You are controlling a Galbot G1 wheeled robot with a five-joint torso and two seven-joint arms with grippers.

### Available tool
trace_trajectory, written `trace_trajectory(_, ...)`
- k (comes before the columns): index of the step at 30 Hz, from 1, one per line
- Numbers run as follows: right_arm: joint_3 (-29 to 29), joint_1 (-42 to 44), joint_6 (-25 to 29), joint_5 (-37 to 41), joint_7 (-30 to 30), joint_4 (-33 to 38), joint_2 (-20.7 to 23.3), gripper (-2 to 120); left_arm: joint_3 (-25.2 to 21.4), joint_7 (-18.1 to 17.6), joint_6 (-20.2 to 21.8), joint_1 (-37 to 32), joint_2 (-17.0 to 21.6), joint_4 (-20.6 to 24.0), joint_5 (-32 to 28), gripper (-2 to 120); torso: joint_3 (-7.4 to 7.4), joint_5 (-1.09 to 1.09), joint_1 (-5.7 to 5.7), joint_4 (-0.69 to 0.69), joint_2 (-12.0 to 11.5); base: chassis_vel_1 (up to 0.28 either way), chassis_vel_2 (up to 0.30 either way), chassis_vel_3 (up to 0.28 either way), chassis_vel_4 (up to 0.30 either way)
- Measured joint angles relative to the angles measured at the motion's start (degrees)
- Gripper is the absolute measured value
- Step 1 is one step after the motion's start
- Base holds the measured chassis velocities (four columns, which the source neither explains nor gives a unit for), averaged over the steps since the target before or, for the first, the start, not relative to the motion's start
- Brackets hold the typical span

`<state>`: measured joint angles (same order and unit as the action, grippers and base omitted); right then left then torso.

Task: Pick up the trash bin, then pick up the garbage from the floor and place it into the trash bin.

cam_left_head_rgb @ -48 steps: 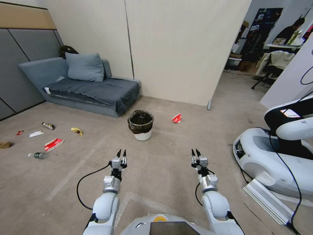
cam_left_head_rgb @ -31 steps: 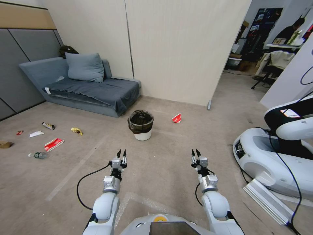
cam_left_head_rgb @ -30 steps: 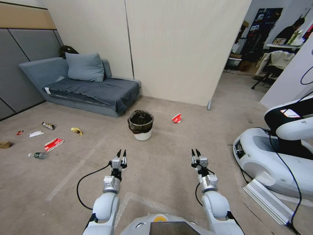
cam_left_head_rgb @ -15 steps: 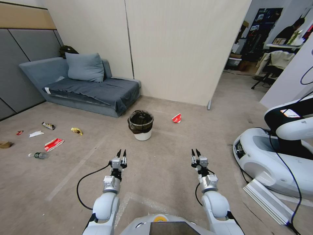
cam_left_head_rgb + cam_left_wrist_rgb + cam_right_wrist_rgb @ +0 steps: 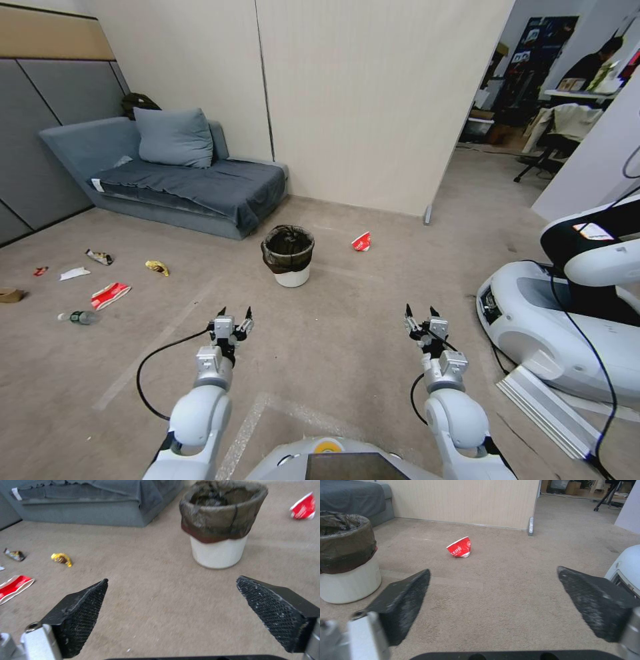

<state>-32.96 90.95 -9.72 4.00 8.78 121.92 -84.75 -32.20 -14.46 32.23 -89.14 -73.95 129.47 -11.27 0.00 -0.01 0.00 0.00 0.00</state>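
The trash bin (image 5: pixel 288 257) stands upright on the carpet ahead, white with a black liner over its rim; it also appears as the bin (image 5: pixel 218 522) and the bin (image 5: pixel 345 557) in the wrist views. Garbage lies about: a red-and-white carton (image 5: pixel 361 241) right of the bin, a flat red carton (image 5: pixel 110 294), a clear bottle (image 5: pixel 78 317), yellow wrappers (image 5: pixel 157 267), white tissue (image 5: pixel 73 273). My left gripper (image 5: pixel 233 312) and right gripper (image 5: pixel 420 312) hover open over bare carpet, short of the bin, holding nothing.
A grey sofa (image 5: pixel 167 177) stands along the wall behind the bin. Another white robot base (image 5: pixel 567 333) with black cables sits close on the right. A beige partition (image 5: pixel 373 100) ends at a doorway into an office area.
Both arms have swung slightly outward, away from each other, and both grippers have gone from shut to open. The bin and the litter have not moved.
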Motion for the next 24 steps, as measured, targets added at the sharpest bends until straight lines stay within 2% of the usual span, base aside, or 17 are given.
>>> trace_trajectory(2,0.00,-0.13,0.24,-0.13,-0.16,-0.23,-0.09,100,0.02,-1.62,3.65,0.13,1.56,1.46,-1.49,100,0.00,0.01,0.00,0.02,0.00,0.000,0.000,0.000,0.000)
trace_trajectory(5,-0.02,-0.26,0.69,-0.30,-0.51,-0.57,-0.13,100,0.37,-2.21,5.29,0.60,2.62,1.64,-2.42,100,0.00,-0.01,0.00,0.00,0.00,0.000,0.000,0.000,0.000)
trace_trajectory(17,-0.28,-0.90,1.40,-0.51,-1.42,-1.49,0.18,100,0.42,-2.09,5.41,0.97,2.81,1.40,-1.69,100,0.00,0.01,0.00,0.00,0.00,0.000,0.000,0.000,0.000)
trace_trajectory(24,-0.13,-1.40,1.03,-0.42,-1.22,-1.86,0.29,100,0.39,-1.48,5.25,1.26,2.68,0.87,-1.27,100,0.00,0.01,0.00,0.00,0.00,-0.083,0.100,0.099,-0.112)
